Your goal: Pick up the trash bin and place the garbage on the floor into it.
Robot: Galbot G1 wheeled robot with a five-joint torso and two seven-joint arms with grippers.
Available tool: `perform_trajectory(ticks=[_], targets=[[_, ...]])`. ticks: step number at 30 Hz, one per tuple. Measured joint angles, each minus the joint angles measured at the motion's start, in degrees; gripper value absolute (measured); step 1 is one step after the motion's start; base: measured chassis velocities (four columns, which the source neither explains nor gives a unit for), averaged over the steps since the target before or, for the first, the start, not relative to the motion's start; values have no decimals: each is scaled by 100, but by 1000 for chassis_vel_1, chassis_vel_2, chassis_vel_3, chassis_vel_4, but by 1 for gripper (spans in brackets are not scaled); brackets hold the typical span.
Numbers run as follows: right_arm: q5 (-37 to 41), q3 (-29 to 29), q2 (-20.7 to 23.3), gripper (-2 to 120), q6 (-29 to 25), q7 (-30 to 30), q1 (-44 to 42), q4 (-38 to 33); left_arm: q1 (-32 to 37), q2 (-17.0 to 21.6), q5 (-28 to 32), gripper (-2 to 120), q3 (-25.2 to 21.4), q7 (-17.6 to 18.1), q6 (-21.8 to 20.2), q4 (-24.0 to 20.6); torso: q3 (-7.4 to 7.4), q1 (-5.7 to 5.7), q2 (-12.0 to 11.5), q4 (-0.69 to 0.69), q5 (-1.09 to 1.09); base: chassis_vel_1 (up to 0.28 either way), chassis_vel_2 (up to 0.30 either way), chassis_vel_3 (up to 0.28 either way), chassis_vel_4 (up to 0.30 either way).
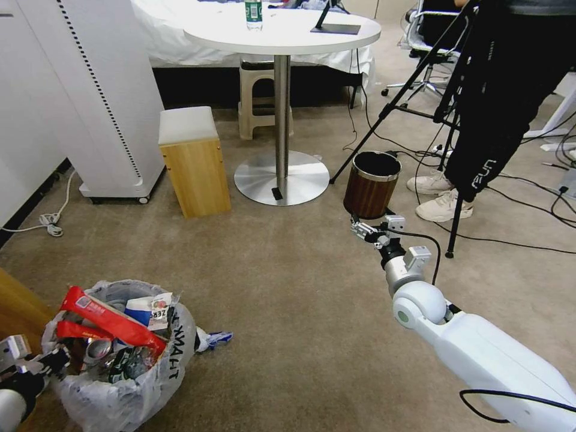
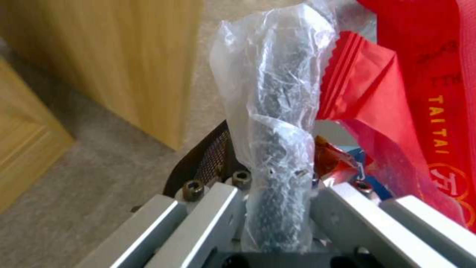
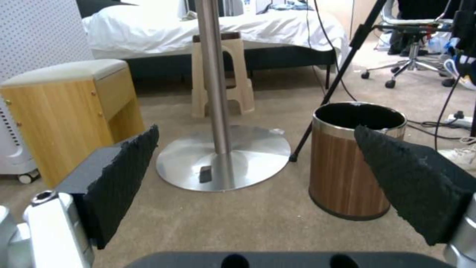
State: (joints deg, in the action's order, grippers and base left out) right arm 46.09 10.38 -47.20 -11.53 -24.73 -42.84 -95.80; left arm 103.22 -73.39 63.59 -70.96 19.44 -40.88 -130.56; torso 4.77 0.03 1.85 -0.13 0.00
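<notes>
The trash bin (image 1: 138, 372), wrapped in a crinkly clear bag with black letters, is at the lower left of the head view. It holds garbage: red snack bags (image 1: 114, 321), a blue-white paper cup (image 1: 139, 310) and a crushed can (image 1: 99, 349). My left gripper (image 1: 36, 363) is shut on the bin's left rim. In the left wrist view the bag-covered rim (image 2: 277, 111) runs between the fingers of that gripper (image 2: 277, 208), beside a red snack bag (image 2: 396, 93). A small blue-white scrap (image 1: 213, 340) lies on the floor (image 1: 288, 312) against the bin. My right gripper (image 1: 367, 231) (image 3: 257, 130) hangs open and empty, just in front of the brown bin.
A brown wood-grain bin (image 1: 371, 185) (image 3: 354, 160) stands ahead of the right gripper. Behind are the round table's steel base (image 1: 282, 177), a wooden stool (image 1: 193, 162), a tripod leg (image 1: 390, 111), a person's legs (image 1: 498, 120) and floor cables. Wooden furniture (image 1: 18, 306) is close on the left.
</notes>
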Motion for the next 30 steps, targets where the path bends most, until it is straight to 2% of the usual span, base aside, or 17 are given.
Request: perform_trajectory(ticks=[15,30], targets=[[-47,8,-141,100,-1,17,-52,121,95,-23,12,1,-262,-25,64,256,0,0,0,0,-1,0,0,0,0],[-83,-21,-208,100,-100,-31,-108,188,81,-20,-6,1,-241,-17,86,260,0,0,0,0,0,0,0,0,0]])
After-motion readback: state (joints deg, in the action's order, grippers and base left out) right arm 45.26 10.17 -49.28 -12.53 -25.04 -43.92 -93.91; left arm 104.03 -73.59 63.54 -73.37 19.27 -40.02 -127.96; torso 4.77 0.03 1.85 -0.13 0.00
